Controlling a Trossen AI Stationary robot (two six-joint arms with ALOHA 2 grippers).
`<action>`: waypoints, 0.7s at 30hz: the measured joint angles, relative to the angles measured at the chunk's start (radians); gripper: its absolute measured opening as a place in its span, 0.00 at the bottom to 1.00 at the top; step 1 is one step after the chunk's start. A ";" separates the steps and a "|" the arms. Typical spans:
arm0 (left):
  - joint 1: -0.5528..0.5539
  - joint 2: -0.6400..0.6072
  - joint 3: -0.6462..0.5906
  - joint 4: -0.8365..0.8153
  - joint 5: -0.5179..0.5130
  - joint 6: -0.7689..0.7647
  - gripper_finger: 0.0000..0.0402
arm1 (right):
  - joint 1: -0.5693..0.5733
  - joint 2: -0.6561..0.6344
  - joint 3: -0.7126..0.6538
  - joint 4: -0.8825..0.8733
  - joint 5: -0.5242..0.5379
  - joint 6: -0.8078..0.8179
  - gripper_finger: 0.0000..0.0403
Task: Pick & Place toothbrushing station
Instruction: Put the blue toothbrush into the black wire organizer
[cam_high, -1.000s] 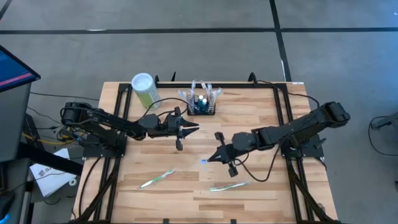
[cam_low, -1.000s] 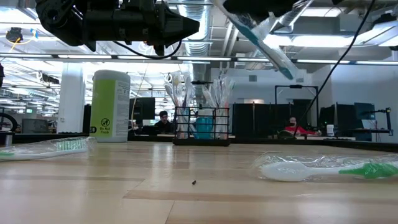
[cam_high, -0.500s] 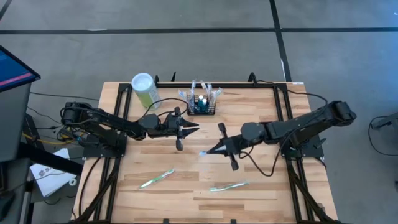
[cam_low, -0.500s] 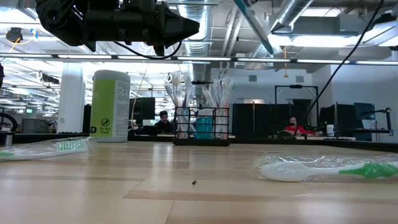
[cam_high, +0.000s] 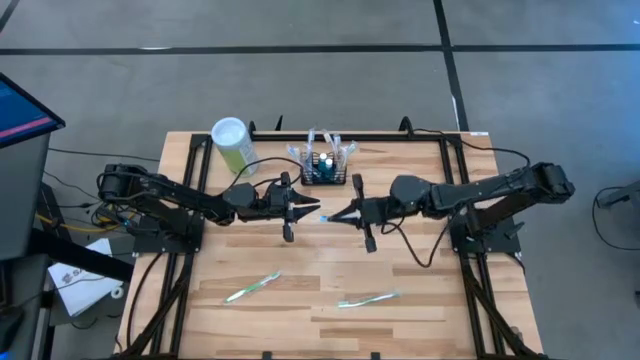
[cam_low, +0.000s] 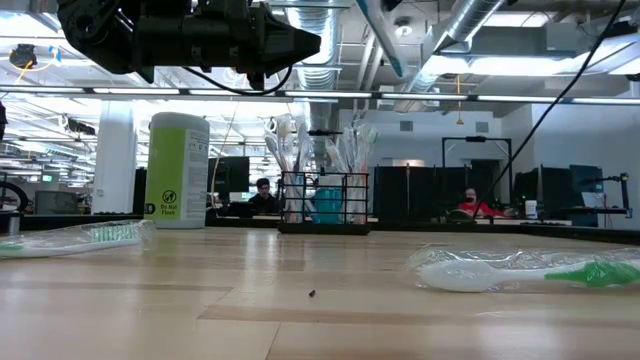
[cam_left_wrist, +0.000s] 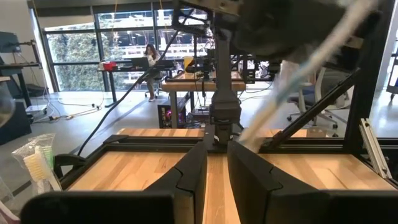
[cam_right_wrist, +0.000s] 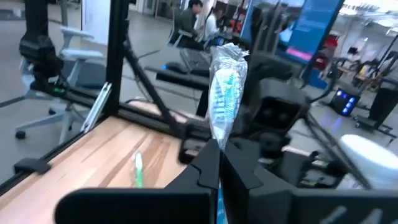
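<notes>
basket: the small black wire basket (cam_high: 325, 168) stands at the far middle of the bench (cam_high: 420, 300), already holding several wrapped toothbrushes upright and something blue inside.
right tool: the right tool (cam_high: 340, 214) hangs above the middle of the bench, just near of the basket, its fingers pressed onto a wrapped toothbrush (cam_right_wrist: 225, 93) with blue bristles.
left tool: the left tool (cam_high: 308, 207) hovers at mid bench, tip to tip with the right one; its fingers are slightly open with nothing between them.
on the bench: a wrapped green toothbrush (cam_high: 252, 286) lies near and left, and another wrapped green toothbrush (cam_high: 368, 298) lies near and right, both well apart from the basket.
green can: a pale green can with a white lid (cam_high: 232, 142) stands at the far left, beside the basket but apart from it.
done so far: some brushes are in the basket, and one more is lifted and close to it.
left to do: i'd judge the held brush has yet to be dropped in, then the two lying on the bench need fetching.
progress: somewhere past halfway, by the look of it.
</notes>
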 joint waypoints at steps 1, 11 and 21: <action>0.000 0.000 0.000 0.000 0.000 0.000 0.14 | -0.013 0.000 0.000 0.010 -0.012 0.000 0.00; 0.000 0.000 0.000 0.001 0.000 0.000 0.14 | -0.108 0.000 0.000 0.080 -0.120 0.039 0.00; 0.000 0.000 0.000 0.016 0.005 0.000 0.14 | -0.178 0.000 0.000 0.097 -0.194 0.055 0.00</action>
